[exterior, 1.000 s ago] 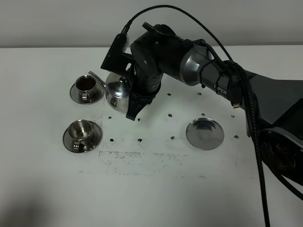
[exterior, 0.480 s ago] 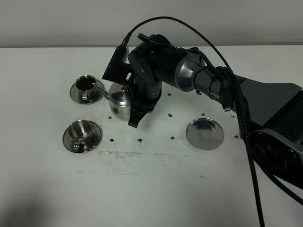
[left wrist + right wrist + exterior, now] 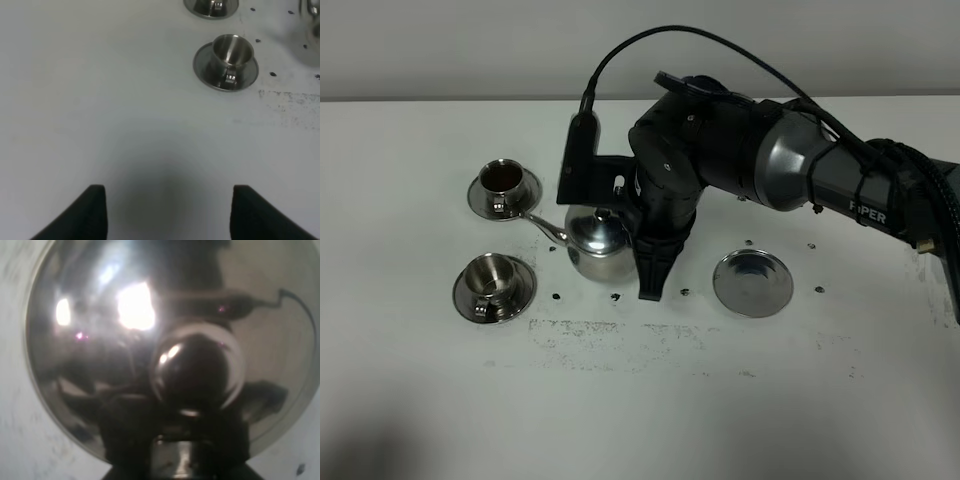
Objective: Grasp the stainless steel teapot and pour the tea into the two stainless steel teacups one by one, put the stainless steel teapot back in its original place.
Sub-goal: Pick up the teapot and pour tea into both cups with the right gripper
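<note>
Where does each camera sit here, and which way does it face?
Exterior high: mounted high, looking down at the table; right arm shows, holding the teapot.
Left wrist: on the left arm, facing over the table toward the empty cup; left hand tips show.
Right wrist: straight down onto the teapot lid, very close; right hand shows.
Shared: exterior and left wrist both see the empty cup.

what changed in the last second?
The right claw, shut on the shiny steel teapot, carried it away from the far steel teacup, nearer the camera and rightward in the high view, tipping it back roughly upright. That cup, the near steel teacup and the flat round steel tray stayed put.
</note>
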Tool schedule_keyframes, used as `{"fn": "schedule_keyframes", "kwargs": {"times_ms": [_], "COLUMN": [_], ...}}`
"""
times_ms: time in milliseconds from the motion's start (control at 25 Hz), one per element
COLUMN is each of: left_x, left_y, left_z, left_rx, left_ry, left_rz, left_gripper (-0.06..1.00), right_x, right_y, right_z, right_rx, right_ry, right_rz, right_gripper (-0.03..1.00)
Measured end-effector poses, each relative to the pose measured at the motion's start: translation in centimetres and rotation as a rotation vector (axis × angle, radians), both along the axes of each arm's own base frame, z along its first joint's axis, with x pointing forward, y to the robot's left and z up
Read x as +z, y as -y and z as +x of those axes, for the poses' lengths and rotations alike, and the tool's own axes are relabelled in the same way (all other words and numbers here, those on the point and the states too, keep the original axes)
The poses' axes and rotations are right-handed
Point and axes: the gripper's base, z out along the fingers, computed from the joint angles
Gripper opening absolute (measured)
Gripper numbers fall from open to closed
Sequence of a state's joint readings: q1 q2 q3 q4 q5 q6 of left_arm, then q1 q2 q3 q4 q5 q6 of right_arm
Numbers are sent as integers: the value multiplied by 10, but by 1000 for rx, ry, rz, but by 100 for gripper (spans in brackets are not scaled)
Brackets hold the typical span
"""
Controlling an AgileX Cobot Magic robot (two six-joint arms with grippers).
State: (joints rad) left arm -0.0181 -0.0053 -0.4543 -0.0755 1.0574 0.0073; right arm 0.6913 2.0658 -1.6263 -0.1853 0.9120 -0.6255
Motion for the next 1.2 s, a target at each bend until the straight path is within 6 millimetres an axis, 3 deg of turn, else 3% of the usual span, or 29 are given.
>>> {"fn": "schedule_keyframes", "kwargs": {"times_ms": [360,720,1200], "left_x": [0,0,0], "left_y": [0,0,0], "left_z": [0,0,0], "left_rx": [0,0,0], "left_ry": [0,0,0], "left_rz": [0,0,0], "left_gripper": [52,52,52], "right_x": [0,0,-12], "right_y": [-7,-27,-50], "right_z": [5,27,22], "right_rx": [278,321,433], "right_ry": [115,171,211], "right_rz": [-113,-160,-267], "right_gripper": [17,17,17]}}
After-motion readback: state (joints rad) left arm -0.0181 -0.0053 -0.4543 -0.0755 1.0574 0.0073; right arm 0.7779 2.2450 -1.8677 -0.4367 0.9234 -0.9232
